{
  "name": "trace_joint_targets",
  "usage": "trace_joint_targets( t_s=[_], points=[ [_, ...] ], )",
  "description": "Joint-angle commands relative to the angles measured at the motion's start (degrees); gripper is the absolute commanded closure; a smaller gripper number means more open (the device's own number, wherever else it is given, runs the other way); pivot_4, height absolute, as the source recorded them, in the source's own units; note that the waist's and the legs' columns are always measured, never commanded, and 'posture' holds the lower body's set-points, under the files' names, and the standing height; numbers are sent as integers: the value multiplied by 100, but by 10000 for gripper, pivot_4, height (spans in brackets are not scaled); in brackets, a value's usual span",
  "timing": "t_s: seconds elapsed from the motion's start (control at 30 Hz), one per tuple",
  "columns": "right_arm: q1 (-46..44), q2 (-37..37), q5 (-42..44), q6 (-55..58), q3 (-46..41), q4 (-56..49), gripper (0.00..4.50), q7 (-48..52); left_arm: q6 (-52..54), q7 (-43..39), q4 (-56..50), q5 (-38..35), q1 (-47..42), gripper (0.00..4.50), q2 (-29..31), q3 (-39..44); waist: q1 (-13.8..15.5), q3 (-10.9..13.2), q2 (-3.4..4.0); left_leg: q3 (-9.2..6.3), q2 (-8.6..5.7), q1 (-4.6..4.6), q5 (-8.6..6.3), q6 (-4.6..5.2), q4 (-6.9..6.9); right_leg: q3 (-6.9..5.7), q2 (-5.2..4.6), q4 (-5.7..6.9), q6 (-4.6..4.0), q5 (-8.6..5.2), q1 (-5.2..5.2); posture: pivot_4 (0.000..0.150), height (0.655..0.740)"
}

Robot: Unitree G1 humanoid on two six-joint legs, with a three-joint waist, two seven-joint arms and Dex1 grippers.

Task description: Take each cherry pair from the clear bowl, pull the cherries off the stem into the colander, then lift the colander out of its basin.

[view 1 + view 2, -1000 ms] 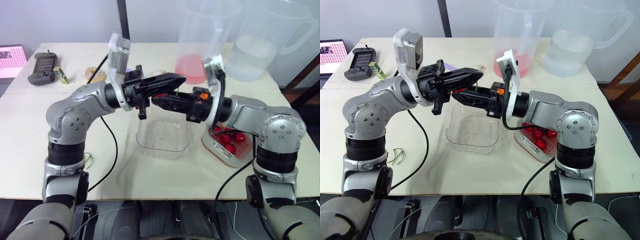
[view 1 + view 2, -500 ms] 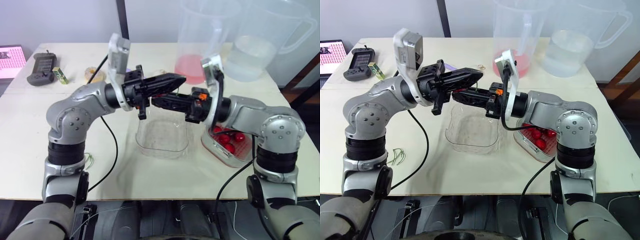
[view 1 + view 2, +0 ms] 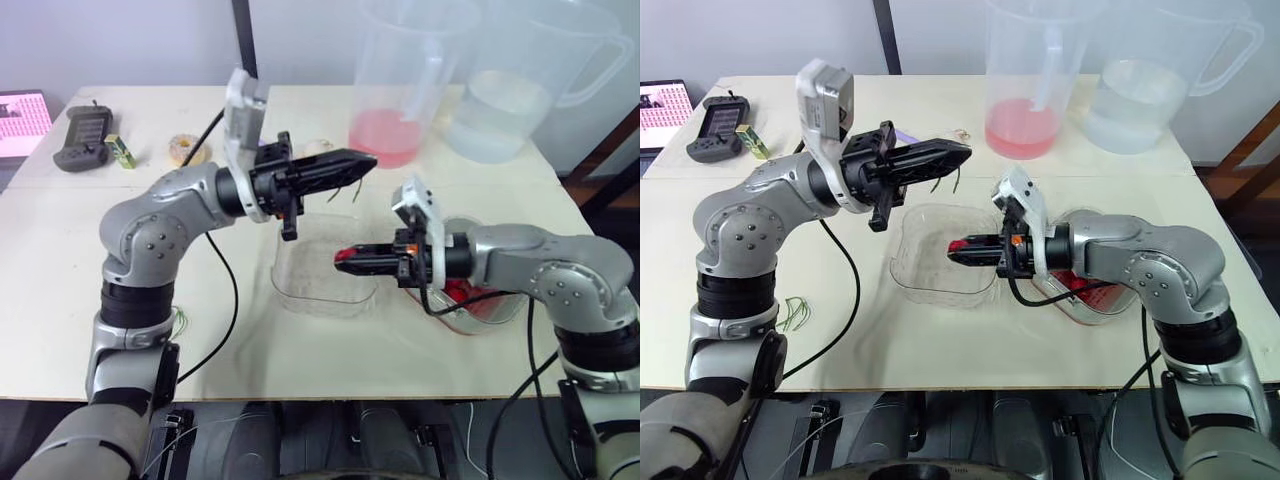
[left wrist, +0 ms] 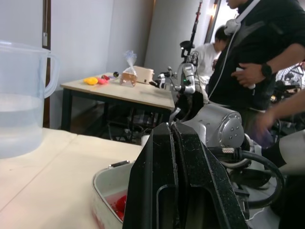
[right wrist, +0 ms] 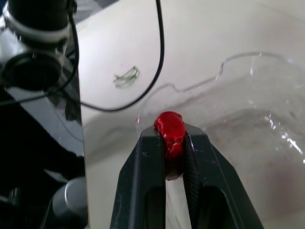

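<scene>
My left gripper point(image 3: 367, 157) is held above the table's middle, shut on a thin dark stem point(image 3: 956, 178) that dangles from its tips. Lower and to the right, my right gripper point(image 3: 340, 261) is shut on a single red cherry point(image 5: 170, 131). It hovers over the clear bowl point(image 3: 292, 290), whose inside looks empty. To the right of the bowl sits the white-rimmed colander point(image 3: 1060, 305) in its basin, with red cherries point(image 3: 466, 293) in it, partly hidden behind my right arm.
Two big clear jugs stand at the back, one with pink liquid point(image 3: 388, 135), one with water point(image 3: 510, 100). A handset point(image 3: 88, 135), a tape roll point(image 3: 185, 148) and a laptop point(image 3: 22, 120) lie at the left. Loose stems point(image 3: 795, 310) lie near the front left. People stand in the left wrist view.
My right gripper has pulled down and away from the left one with a cherry in it, over the clear bowl. The left gripper stays high and keeps the stem.
</scene>
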Motion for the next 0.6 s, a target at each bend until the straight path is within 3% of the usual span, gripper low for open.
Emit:
trace_joint_targets(
  t_s=[0.03,0.1,0.37,0.6],
  points=[
    [-19,-421,-24,-143,-487,-42,43805,353,-125,-97,-23,31,-113,45000,90,145,2,0,0,1,0,0,0,0,0,0,-1,0,0,0,0,1500,7400],
    [-29,-653,-128,-189,-599,55,43805,476,-136,-113,-13,42,-102,45000,109,150,7,0,0,1,0,0,0,0,0,0,-1,-2,0,0,0,1500,7400],
    [718,-3297,-2247,-1831,-486,1276,43805,2092,-230,-281,-9,258,120,45000,382,178,12,4,5,6,-3,-6,-1,0,-3,0,-7,-21,2,-2,0,1500,7400],
    [1284,-3532,-2823,-2339,-398,1703,43805,2740,-492,-668,251,661,132,45000,693,114,-25,4,7,9,-1,6,-1,0,-3,1,-3,-3,9,-6,-3,1500,7400]
  ],
)
